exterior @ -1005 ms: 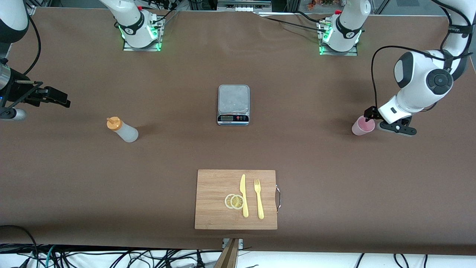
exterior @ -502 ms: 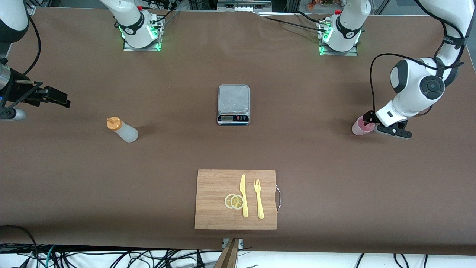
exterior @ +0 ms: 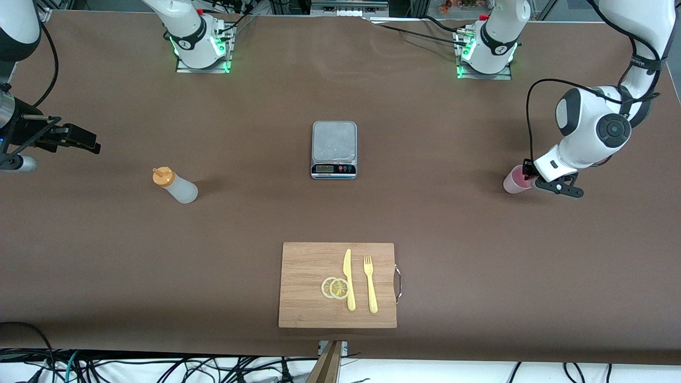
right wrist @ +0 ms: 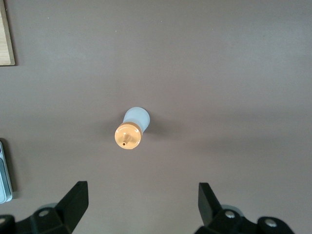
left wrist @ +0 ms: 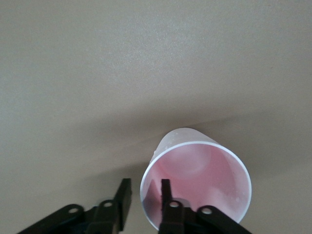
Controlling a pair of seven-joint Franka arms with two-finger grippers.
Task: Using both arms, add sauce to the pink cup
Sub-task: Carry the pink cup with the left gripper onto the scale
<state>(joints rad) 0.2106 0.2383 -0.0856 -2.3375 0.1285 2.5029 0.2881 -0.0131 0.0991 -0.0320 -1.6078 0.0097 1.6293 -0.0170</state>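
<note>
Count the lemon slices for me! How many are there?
2. Both lemon slices lie overlapping on the wooden cutting board, beside the yellow knife. None seem hidden.

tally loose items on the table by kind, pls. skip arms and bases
Squeeze bottle: 1
Pink cup: 1
Kitchen scale: 1
Cutting board: 1
Yellow knife: 1
Yellow fork: 1
Lemon slices: 2
Total: 8
</note>
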